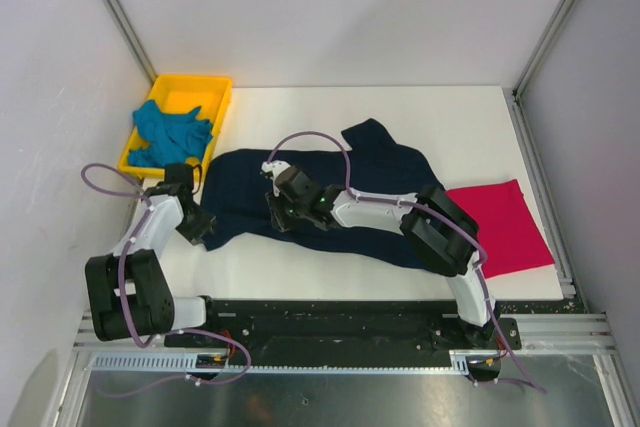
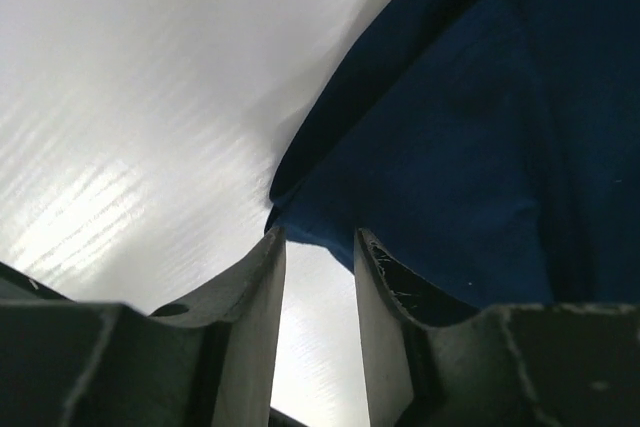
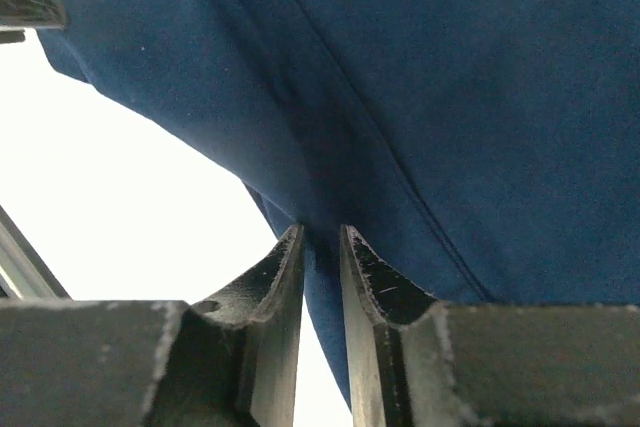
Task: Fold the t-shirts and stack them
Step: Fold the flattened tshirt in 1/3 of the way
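The dark navy t-shirt lies spread out across the middle of the white table. My left gripper is at its near left corner. In the left wrist view the left gripper is open, bare table shows between the fingers, and the navy cloth starts right at the tips. My right gripper is at the shirt's near edge. In the right wrist view it is slightly open over the edge of the navy cloth. The crimson-pink t-shirt lies folded flat at the right. The teal t-shirt lies crumpled in the tray.
A yellow plastic tray stands at the back left corner of the table. Grey walls and metal frame posts close in the left, back and right sides. A black rail runs along the near edge.
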{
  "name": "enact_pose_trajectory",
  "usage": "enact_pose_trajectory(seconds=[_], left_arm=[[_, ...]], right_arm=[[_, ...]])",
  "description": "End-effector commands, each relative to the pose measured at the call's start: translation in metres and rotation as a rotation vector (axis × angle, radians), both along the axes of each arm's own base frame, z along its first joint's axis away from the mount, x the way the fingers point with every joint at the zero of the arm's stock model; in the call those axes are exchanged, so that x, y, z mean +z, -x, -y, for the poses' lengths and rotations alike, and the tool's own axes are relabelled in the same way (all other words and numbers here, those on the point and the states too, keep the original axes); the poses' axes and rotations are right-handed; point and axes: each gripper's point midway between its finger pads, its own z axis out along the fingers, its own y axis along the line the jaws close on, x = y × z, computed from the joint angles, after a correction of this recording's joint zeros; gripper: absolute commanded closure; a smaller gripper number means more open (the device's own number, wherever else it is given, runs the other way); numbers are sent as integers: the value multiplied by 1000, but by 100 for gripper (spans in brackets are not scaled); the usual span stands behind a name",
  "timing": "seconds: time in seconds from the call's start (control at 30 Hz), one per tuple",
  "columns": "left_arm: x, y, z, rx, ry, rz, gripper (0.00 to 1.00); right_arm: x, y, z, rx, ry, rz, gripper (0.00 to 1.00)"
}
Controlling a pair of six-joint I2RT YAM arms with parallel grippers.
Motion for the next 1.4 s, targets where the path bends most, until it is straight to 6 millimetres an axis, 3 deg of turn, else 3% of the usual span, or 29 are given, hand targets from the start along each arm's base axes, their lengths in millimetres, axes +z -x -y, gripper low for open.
enact_pose_trajectory(seconds=[0.0,0.3,0.43,0.6,0.73,0.83,1.0,1.07,1.2,1.37], left_arm=[[-7,0,6,98,61,2,60],[-10,-5,-6,86,-8,-24,61],[-10,-2,-19,92,-73,-42,74],[6,-1,-45,79,-228,-42,95],[18,4,-63,78,-331,-58,100],[18,7,-62,61,-333,-72,92],[28,-1,-51,16,-272,-12,56],[42,-9,-48,-13,-264,40,49],[63,-28,-35,-89,-210,124,52],[49,-52,1,-205,-97,148,60]], right_arm=[[36,5,-11,28,-63,32,73],[77,0,10,-10,-118,44,64],[89,-8,34,-67,-129,41,63],[77,-27,87,-228,-103,-12,63],[47,-35,138,-391,-49,-90,63],[24,-28,167,-466,-22,-145,63],[12,-17,200,-566,23,-160,63],[16,-15,211,-597,32,-154,63],[26,-8,235,-680,42,-152,62],[24,8,279,-819,58,-170,62]])
